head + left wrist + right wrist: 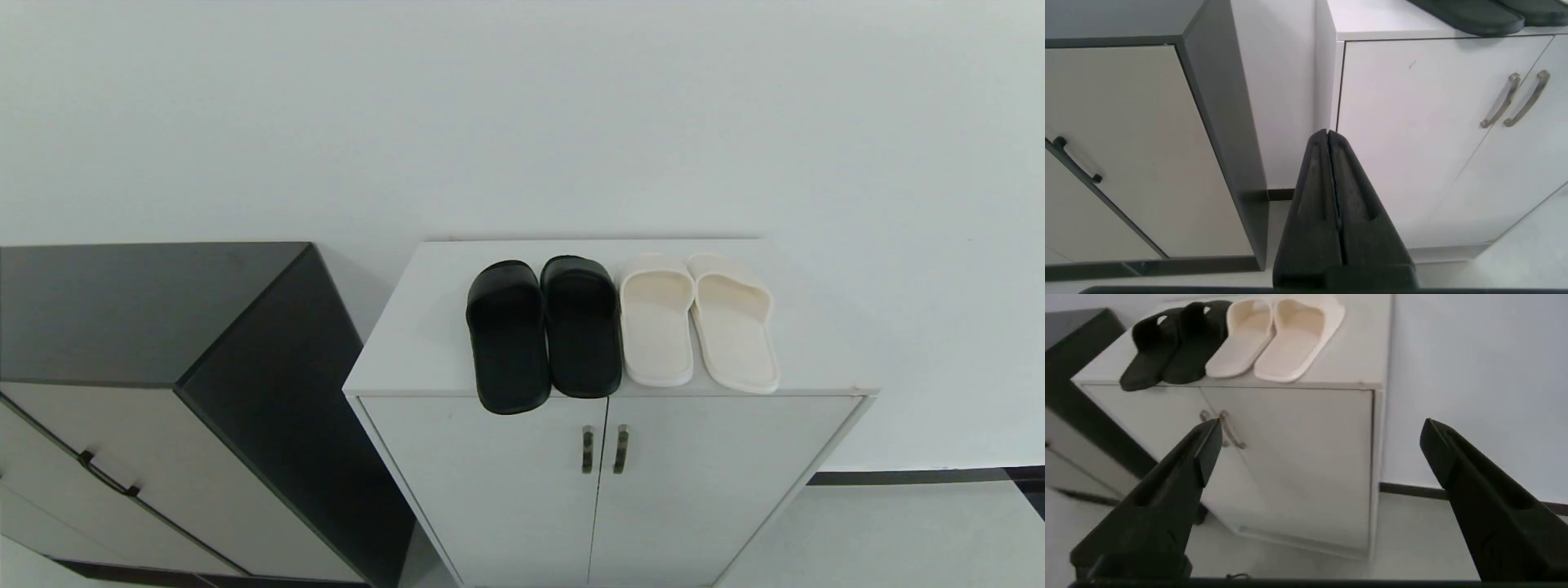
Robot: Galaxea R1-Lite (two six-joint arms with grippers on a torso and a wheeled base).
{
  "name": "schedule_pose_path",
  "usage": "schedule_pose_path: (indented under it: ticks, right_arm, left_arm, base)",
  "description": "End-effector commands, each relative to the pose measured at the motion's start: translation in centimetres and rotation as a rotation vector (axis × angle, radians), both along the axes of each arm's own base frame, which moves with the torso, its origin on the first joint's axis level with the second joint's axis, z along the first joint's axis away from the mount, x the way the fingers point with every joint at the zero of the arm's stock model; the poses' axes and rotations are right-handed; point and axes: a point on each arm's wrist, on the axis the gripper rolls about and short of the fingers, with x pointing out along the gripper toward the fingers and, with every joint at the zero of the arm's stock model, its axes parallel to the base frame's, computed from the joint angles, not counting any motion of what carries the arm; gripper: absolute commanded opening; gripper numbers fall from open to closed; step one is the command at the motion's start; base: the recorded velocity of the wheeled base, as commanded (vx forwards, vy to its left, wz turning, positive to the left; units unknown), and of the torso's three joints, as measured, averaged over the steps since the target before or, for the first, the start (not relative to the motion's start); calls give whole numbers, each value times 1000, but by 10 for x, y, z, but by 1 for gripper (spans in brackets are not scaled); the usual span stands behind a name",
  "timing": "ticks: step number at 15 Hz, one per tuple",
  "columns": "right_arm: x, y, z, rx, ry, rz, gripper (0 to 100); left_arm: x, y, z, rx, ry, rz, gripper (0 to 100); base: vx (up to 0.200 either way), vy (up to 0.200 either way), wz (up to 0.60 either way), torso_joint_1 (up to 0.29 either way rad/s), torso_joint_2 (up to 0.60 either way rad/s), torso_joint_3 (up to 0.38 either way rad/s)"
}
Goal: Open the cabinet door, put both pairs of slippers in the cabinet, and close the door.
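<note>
No step is judged complete. The white cabinet's (416,327) two doors (490,490) are shut, each fitted with one handle (587,449) at the centre seam. On the cabinet top, two black slippers (506,343) and two cream slippers (655,327) are set side by side. The left gripper (1328,143) is pressed closed and empty; the right gripper (1323,429) is spread wide, holding nothing. Opening, loading and closing remain.

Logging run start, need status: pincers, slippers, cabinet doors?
Left pincer shut, empty; right pincer open, empty. Black slippers and cream slippers side by side on the white cabinet top; both doors shut. Dark cabinet stands at its left, apart.
</note>
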Motion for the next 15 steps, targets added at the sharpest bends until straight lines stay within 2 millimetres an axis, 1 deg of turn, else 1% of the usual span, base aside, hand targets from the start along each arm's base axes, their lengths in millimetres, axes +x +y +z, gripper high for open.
schedule_pose_path:
  ticks: [1,2,3,4,5,6,8,9,10,12,13,14,15]
  right_arm:
    - [70,19,19,27,192,149,100]
    - [84,32,25,52,232,137,100]
    - [94,49,32,72,253,122,100]
    - [101,65,35,64,269,112,100]
    - [105,73,36,48,274,110,100]
    - [118,96,37,16,291,91,100]
    - [139,124,37,-19,293,50,100]
    - [145,132,35,-26,289,39,100]
    - [159,149,32,-34,274,11,100]
    - [184,172,23,-53,255,-52,100]
    - [190,177,22,-57,243,-72,100]
    - [205,189,19,-93,206,-105,100]
    - [216,196,17,-119,174,-124,100]
  left_arm:
    - [0,0,0,1,0,-1,0]
    - [0,0,0,12,-1,-1,0]
    - [0,0,0,18,-1,-3,0]
    - [0,0,0,18,-1,-3,0]
    - [0,0,0,18,-1,-3,0]
    - [0,0,0,18,-1,-3,0]
    - [0,0,0,18,1,-3,0]
    - [0,0,0,18,1,-3,0]
    - [0,0,0,18,-1,-3,0]
    - [0,0,0,18,1,-5,0]
    - [0,0,0,18,1,-3,0]
    - [0,0,0,16,1,-3,0]
    - [0,0,0,16,-1,-5,0]
  base:
    - [0,0,0,0,0,0]
    - [0,0,0,0,0,0]
    - [0,0,0,0,0,0]
    - [0,0,0,0,0,0]
    - [0,0,0,0,0,0]
    - [0,0,0,0,0,0]
    - [0,0,0,0,0,0]
    - [0,0,0,0,0,0]
    - [0,0,0,0,0,0]
    - [0,0,0,0,0,0]
    - [0,0,0,0,0,0]
    - [0,0,0,0,0,0]
    - [0,0,0,0,0,0]
